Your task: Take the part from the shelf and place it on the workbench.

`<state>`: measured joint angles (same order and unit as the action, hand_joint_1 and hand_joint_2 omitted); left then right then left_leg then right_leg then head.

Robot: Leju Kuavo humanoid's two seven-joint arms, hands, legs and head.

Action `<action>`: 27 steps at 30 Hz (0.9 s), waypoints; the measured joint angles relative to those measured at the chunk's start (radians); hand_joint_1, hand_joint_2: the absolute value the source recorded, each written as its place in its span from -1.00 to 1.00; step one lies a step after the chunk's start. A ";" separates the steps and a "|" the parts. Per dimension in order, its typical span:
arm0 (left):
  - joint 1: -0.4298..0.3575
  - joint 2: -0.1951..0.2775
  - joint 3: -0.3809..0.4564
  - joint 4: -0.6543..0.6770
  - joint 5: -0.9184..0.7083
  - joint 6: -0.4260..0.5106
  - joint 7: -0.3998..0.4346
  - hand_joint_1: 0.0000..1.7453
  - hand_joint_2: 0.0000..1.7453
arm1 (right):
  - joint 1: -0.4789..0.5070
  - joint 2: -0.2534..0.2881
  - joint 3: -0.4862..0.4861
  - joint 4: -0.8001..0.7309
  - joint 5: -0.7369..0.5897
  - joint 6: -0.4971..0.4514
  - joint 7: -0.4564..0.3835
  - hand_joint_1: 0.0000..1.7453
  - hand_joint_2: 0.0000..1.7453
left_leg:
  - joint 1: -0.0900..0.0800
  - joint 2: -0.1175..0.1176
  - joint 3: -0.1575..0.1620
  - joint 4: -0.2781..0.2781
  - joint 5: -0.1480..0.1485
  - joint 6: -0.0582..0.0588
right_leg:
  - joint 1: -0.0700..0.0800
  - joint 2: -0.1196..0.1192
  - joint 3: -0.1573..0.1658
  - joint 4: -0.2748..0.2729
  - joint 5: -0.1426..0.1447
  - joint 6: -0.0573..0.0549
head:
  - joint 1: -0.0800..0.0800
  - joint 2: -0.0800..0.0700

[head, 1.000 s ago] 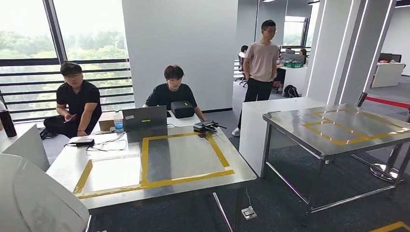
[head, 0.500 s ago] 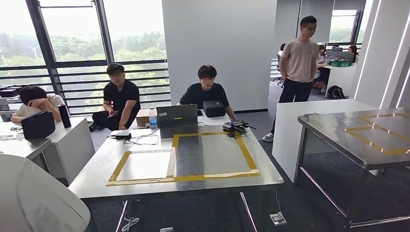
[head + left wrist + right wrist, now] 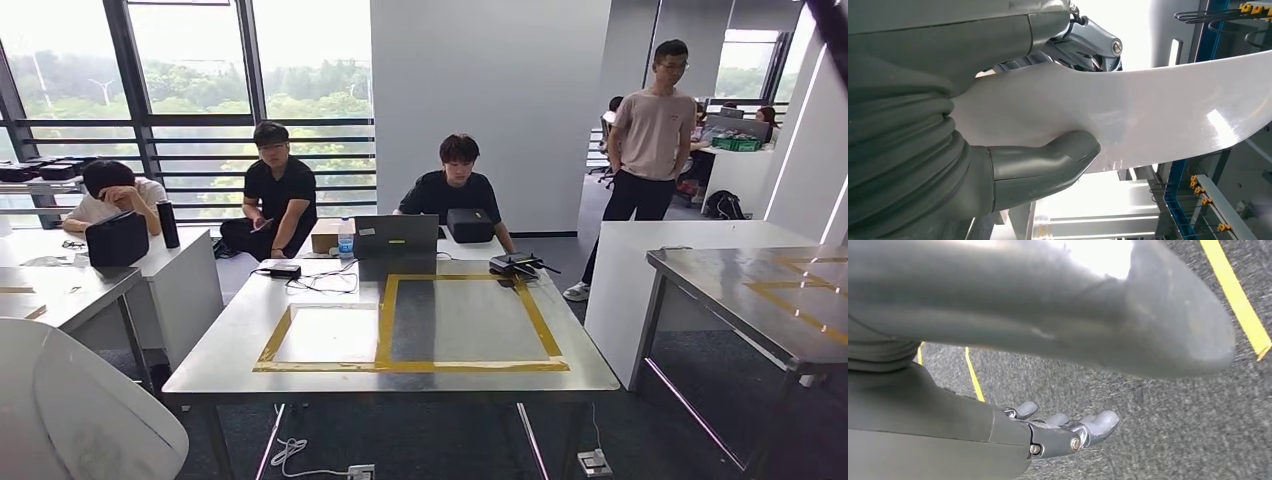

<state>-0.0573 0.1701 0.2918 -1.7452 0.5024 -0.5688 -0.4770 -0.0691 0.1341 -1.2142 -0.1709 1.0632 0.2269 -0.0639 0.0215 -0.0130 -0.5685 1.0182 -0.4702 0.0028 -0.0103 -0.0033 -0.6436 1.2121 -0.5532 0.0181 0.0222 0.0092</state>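
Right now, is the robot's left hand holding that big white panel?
Yes: in the left wrist view the left hand grips the white part, thumb on one face and fingers on the other.

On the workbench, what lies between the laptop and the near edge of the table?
In the head view, yellow tape outlines, a thin pale sheet, cables and a small black adapter on the metal workbench lie before the laptop.

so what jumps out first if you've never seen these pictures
Dead ahead in the head view stands a steel workbench marked with a yellow tape rectangle, with people seated behind it. In the lower left corner looms a large curved white plastic part. The left wrist view shows the left hand gripping that part, grey thumb under it.
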 joint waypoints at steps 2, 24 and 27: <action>0.000 0.000 0.000 0.000 0.000 0.000 -0.003 1.00 1.00 | -0.001 0.000 0.000 0.000 0.000 0.003 -0.002 -1.00 -1.00 | 0.000 -0.007 -0.002 0.008 -0.005 -0.012 | -0.002 0.007 0.063 -0.131 0.047 -0.002 | 0.000 0.000; 0.002 0.002 -0.002 -0.009 0.004 -0.001 -0.008 1.00 1.00 | -0.003 0.000 -0.002 0.000 0.001 0.010 -0.003 -1.00 -1.00 | -0.016 0.007 -0.010 -0.007 0.012 0.013 | 0.006 -0.006 0.131 -0.099 -0.012 -0.010 | -0.003 0.000; 0.004 0.001 -0.002 -0.009 0.005 -0.003 -0.008 1.00 1.00 | -0.002 0.001 -0.002 0.000 0.002 0.010 -0.003 -1.00 -1.00 | -0.016 0.004 0.016 -0.010 -0.014 0.020 | 0.005 0.000 -0.005 0.072 -0.073 -0.002 | -0.001 0.000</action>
<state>-0.0533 0.1708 0.2903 -1.7544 0.5070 -0.5720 -0.4853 -0.0713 0.1347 -1.2161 -0.1709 1.0651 0.2369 -0.0667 0.0053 -0.0094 -0.5529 1.0084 -0.4838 0.0225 -0.0052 -0.0031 -0.6488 1.2842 -0.6264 0.0165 0.0210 0.0095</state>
